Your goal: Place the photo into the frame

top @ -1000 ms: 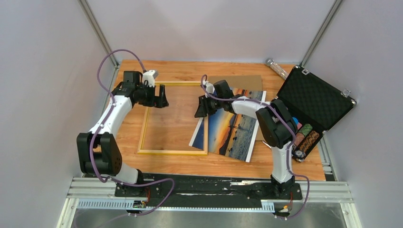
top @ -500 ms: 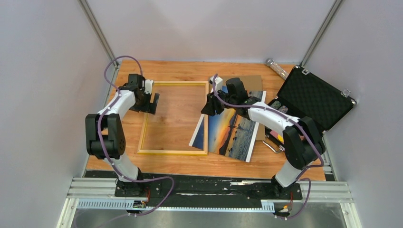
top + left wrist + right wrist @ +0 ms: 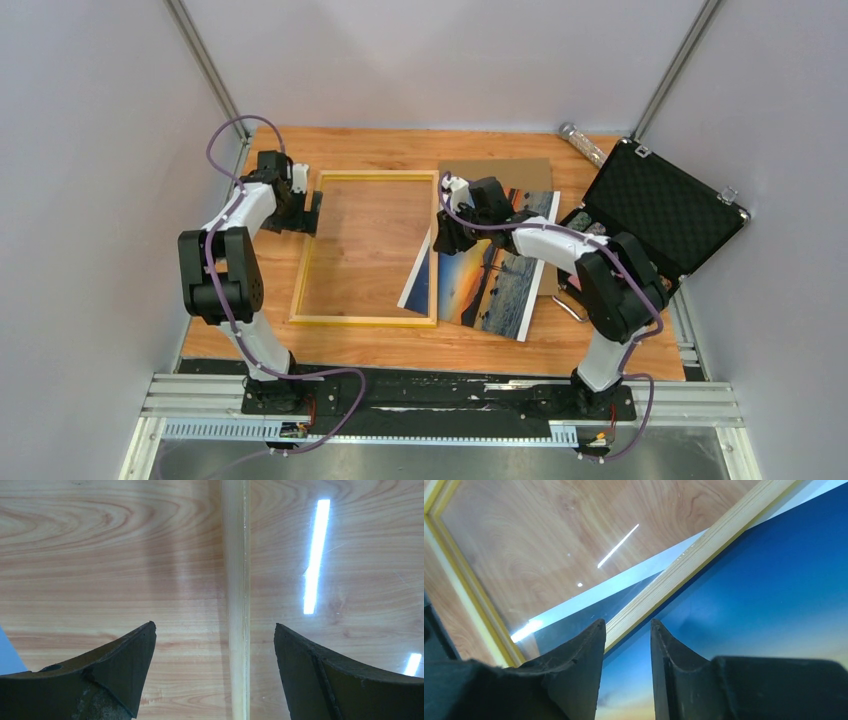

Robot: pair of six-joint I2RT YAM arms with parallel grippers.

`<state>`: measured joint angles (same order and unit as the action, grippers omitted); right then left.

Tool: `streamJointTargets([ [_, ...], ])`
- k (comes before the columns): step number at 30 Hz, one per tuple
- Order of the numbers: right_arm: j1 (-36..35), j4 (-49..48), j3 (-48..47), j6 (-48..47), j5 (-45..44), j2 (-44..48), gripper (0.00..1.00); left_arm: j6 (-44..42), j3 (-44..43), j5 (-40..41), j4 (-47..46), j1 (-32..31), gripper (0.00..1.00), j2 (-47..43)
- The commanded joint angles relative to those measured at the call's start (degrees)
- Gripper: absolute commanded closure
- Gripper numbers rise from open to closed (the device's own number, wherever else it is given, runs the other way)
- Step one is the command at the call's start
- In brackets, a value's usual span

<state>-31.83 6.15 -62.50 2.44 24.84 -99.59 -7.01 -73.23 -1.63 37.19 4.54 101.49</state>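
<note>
The yellow frame (image 3: pixel 308 262) lies flat on the wooden table, and its right rail (image 3: pixel 704 547) rests over the left edge of the photo (image 3: pixel 495 270). That photo, a sunset print, lies tilted just right of the frame. My left gripper (image 3: pixel 312 212) hangs open low over the frame's left rail (image 3: pixel 236 580), one finger on each side of it (image 3: pixel 215 630). My right gripper (image 3: pixel 442 232) is down at the right rail near its middle. Its jaws (image 3: pixel 626 625) stand a narrow gap apart with part of the rail and blue print showing between them, and the rail runs under the left fingertip (image 3: pixel 591 635).
A brown backing board (image 3: pixel 505 172) lies behind the photo. An open black case (image 3: pixel 660 210) holding small items stands at the right, with a metal handle (image 3: pixel 568 305) by it. A clear tube (image 3: pixel 582 143) lies at the back right.
My left gripper has swung left and come down over the frame's left rail. My right gripper has shifted slightly right at the right rail. Frame and photo have not moved.
</note>
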Motion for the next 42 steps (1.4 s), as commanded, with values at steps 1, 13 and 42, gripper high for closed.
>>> streamJointTargets([
  [1, 0.2, -1.0, -4.0, 0.8, -0.9, -4.5, 0.63, -0.2, -1.9, -2.0, 0.5, 0.7, 0.04, -0.3],
  [13, 0.6, -0.4, -9.4, 3.6, 4.4, -12.3, 0.65, -0.3, -0.6, -3.9, 0.3, 1.6, 0.02, -1.1],
  [42, -4.2, 0.2, -28.0, 13.4, 8.2, -29.2, 0.91, -2.2, 0.6, -6.5, 3.2, 5.3, 0.02, -5.5],
])
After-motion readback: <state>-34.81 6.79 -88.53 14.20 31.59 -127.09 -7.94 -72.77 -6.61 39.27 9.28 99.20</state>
